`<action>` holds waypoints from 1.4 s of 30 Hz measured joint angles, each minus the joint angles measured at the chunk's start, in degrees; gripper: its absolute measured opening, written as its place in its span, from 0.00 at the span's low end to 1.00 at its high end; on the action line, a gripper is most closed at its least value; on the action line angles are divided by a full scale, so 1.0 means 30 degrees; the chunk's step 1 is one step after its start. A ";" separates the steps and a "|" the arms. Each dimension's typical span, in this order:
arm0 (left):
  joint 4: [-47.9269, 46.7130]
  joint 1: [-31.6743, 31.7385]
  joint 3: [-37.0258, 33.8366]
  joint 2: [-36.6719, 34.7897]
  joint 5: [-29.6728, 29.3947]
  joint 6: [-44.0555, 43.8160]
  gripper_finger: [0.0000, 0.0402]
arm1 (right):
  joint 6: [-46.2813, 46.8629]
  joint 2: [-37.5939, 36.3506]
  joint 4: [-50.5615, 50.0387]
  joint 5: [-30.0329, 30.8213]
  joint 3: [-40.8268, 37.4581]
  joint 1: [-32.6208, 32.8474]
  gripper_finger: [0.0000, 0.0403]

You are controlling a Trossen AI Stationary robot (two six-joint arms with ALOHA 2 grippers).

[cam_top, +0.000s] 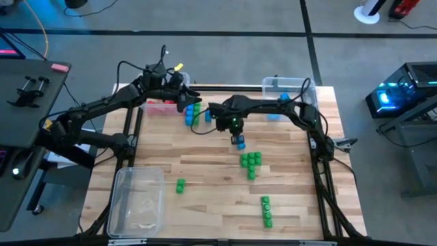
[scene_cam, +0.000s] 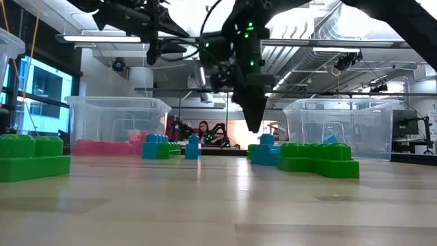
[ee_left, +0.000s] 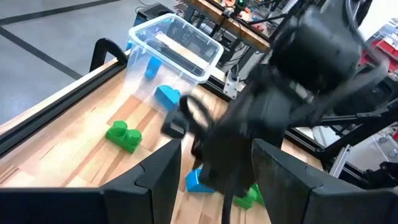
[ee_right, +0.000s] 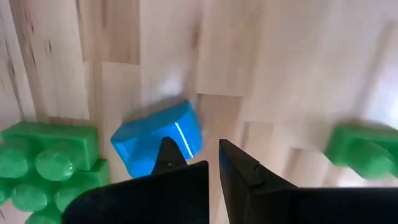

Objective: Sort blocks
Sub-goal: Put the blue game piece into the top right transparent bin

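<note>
My right gripper [cam_top: 237,134] points down over the table's middle, open by a narrow gap, just above a blue block [ee_right: 157,140] that lies on the wood; the block also shows in the high view [cam_top: 240,143] and the low view [scene_cam: 265,150]. In the right wrist view the block lies beside one finger [ee_right: 169,151], and the gap between the fingers shows bare wood. A green cluster [cam_top: 250,162] lies just nearer. My left gripper [ee_left: 217,165] is open and empty, hovering near the far left bin [cam_top: 160,104], which holds red blocks. My right gripper points down from above, and one fingertip [ee_right: 169,151] stands in front of the blue block's edge [ee_right: 186,134]. I cannot tell whether it touches the block. The block rests flat on the table and is not between the fingers.
A far right bin [cam_top: 287,92] holds a blue block. An empty clear bin [cam_top: 136,201] stands at the near left. Blue and green blocks [cam_top: 192,113] lie by the red bin. Single green blocks [cam_top: 180,185] and a green stack [cam_top: 266,212] lie nearer.
</note>
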 joint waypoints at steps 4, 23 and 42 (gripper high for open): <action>-0.0029 -0.0009 0.0000 0.0000 0.0007 0.0216 0.46 | 0.1327 -0.1381 -0.0182 -0.0120 -0.0096 -0.0489 0.00; -0.0204 -0.0626 0.0000 0.0000 0.0372 0.1379 0.46 | 1.4835 -0.7093 0.8297 0.0912 -1.1429 0.0000 0.00; -0.0495 -0.0643 0.0000 0.0000 0.0102 0.1373 0.46 | 1.8528 -0.8243 0.9563 0.3119 -1.1505 0.1411 0.00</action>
